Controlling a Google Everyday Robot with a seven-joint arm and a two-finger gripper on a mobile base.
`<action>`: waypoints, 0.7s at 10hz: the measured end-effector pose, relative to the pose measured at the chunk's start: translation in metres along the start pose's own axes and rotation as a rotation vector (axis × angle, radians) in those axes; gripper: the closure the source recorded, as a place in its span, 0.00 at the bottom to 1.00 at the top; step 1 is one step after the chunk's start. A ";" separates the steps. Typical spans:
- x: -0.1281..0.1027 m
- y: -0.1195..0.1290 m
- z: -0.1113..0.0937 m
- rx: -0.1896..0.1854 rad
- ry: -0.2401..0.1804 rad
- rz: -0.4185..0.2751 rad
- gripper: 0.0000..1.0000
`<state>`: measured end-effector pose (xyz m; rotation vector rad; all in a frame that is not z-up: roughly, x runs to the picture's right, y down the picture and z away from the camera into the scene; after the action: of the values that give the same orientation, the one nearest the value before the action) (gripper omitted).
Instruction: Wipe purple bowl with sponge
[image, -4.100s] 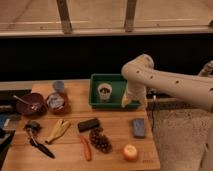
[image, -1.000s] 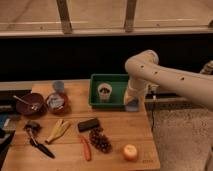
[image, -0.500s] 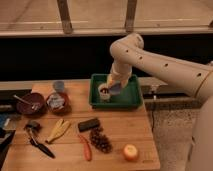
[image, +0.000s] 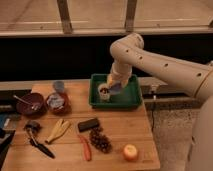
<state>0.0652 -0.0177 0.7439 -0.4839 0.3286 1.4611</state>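
Hovering over the green tray (image: 134, 96) at the back of the wooden table (image: 120, 136), the gripper (image: 114, 86) appears to have its jaws closed on the sponge (image: 116, 89), probably held clear of the clutter for the move across to the bowl. The sponge's blue-grey face seems to be turned to the camera, but its long axis cannot be told. The purple bowl (image: 31, 104) sits upright, mouth up, at the table's left end as seen, well apart from the gripper.

White hand (image: 112, 85) over green tray (image: 130, 98); blue-grey sponge (image: 116, 89); dark purple bowl (image: 26, 108).
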 end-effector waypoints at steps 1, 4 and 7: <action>0.000 0.000 0.000 0.001 0.000 0.000 1.00; 0.000 0.008 0.001 -0.004 -0.001 -0.042 1.00; -0.007 0.065 0.005 -0.034 -0.005 -0.182 1.00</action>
<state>-0.0009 -0.0189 0.7443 -0.5239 0.2500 1.2923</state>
